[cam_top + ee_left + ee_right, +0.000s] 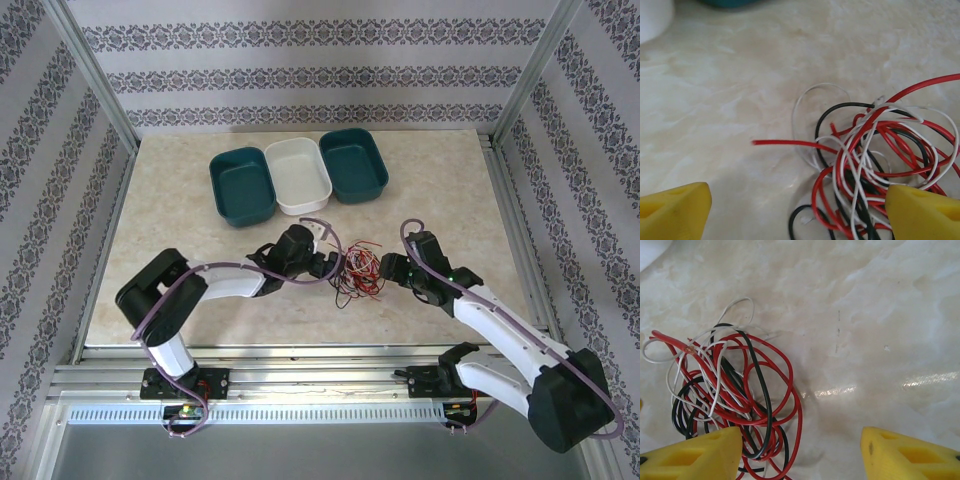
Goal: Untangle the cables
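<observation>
1. The cables [358, 272] lie as one knotted heap of red, black and white strands on the pale marbled surface [200, 290]. They sit directly between the two end effectors, close to both.
2. The left end effector [330, 262] is released, with its yellow fingertips spread wide and nothing clamped between them.
3. From the left wrist, the cables [875, 150] sit ahead of the left end effector [797, 207], bunched toward the finger on the right of that view. That finger's tip overlaps the nearest loops, but I cannot tell whether it touches them. One loose red end pokes out across the open gap.
4. The right end effector [388, 268] also stands apart and grasps nothing.
5. From the right wrist, the cables [725, 385] crowd the finger on the left of the right end effector [800, 452], with strands running under its tip. Bare surface lies before the other finger.
6. Red loops cross over black and white ones throughout the heap.
7. Beyond the end effectors, well apart from the heap, three tubs stand side by side: a dark teal tub [242, 185], a white tub [298, 175] and a second teal tub [352, 165].
</observation>
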Available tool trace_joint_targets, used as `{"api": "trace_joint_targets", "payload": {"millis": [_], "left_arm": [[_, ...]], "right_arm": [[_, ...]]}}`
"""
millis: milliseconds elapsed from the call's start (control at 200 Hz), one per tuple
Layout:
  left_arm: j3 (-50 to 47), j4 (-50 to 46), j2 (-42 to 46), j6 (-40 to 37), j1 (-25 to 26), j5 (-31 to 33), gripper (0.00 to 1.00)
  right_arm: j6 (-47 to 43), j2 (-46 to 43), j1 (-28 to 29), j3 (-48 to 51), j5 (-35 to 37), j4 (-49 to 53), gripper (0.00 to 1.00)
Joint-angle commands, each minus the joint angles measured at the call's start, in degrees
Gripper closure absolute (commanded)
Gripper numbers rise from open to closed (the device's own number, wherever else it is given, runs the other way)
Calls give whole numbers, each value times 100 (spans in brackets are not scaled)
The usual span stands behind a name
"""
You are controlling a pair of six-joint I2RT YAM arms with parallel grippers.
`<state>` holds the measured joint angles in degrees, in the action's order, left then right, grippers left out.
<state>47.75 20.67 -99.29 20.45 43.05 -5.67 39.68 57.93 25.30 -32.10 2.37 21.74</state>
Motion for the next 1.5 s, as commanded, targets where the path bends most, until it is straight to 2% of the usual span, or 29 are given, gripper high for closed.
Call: {"api": "trace_joint_targets", "payload": {"millis": [0,300,435,590,750,889,1014,1119,1284,1494], "left_arm": [[310,-54,-335,-55,103,-482,13],[886,-87,-1117,-113,160,-890,24],[953,-195,-1232,-155,165,-823,43],[896,-262,-1161,-77,167,-485,80],[652,-373,-820,9,161,213,94],[354,-557,-348,85,159,982,100],[112,-734,13,277,151,1532,100],[-10,-866,178,285,151,1578,100],[-44,-1267,284,396,134,1681,100],[-283,-1240,554,483,-104,1750,100]], "right_arm": [[182,131,45,37,-163,-189,37],[230,505,54,-38,-395,-346,44],[224,711,93,-103,-515,-421,47],[171,1023,149,-286,-619,-434,48],[110,1396,296,-570,-691,-462,50],[67,1617,422,-807,-725,-511,50],[71,1734,473,-989,-799,-596,50],[66,1830,493,-1151,-848,-633,52],[59,1995,527,-1331,-945,-636,62],[179,2266,555,-1402,-1110,-861,69]]}}
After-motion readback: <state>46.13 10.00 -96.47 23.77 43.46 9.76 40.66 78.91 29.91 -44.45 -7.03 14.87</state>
